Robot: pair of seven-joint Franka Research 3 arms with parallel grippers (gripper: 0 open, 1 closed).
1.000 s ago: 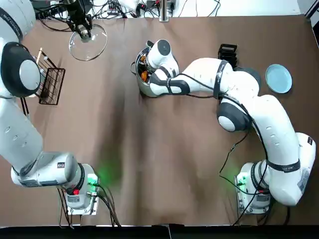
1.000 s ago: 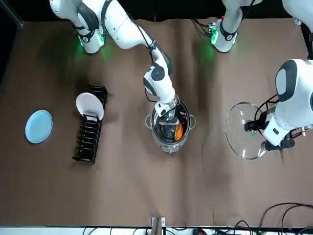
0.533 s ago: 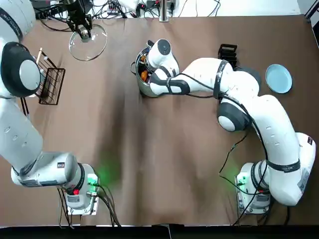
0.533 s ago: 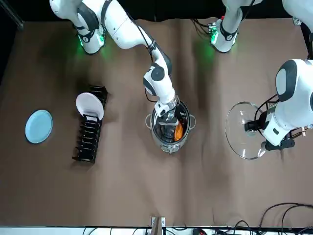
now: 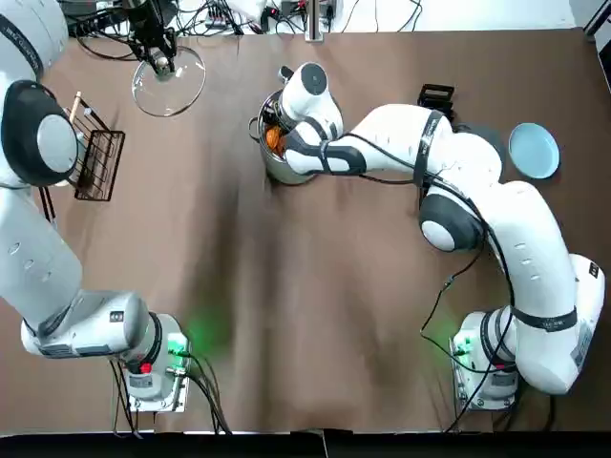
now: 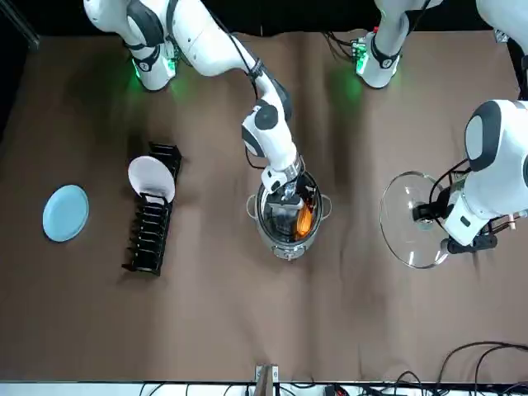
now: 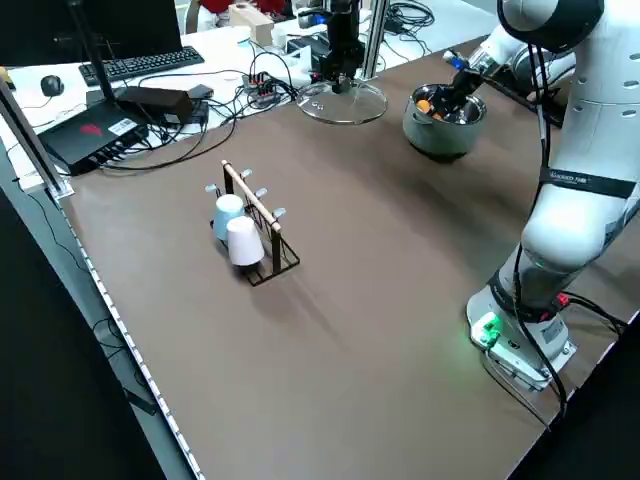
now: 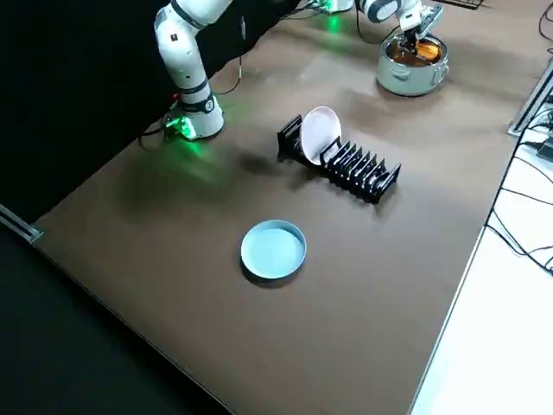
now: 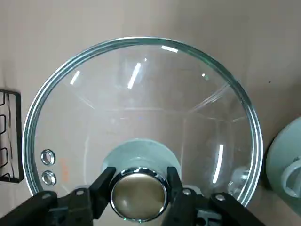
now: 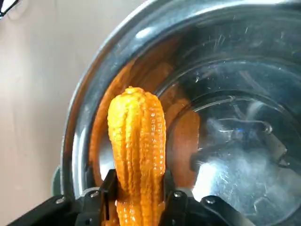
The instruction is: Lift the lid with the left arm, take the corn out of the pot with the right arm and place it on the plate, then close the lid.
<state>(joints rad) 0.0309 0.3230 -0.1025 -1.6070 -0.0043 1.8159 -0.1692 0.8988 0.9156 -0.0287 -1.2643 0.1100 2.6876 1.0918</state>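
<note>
**Corn gripped inside the open pot**

The pot stands uncovered near the middle of the desk's far edge. The right gripper reaches into its mouth, fingers clamped on the corn, which stands upright between them, close to the pot's wall. The left gripper is closed on the knob of the glass lid, toward the desk's far left corner, well apart from the pot. The blue plate lies near the right edge, beside a black rack holding a white plate.
</note>
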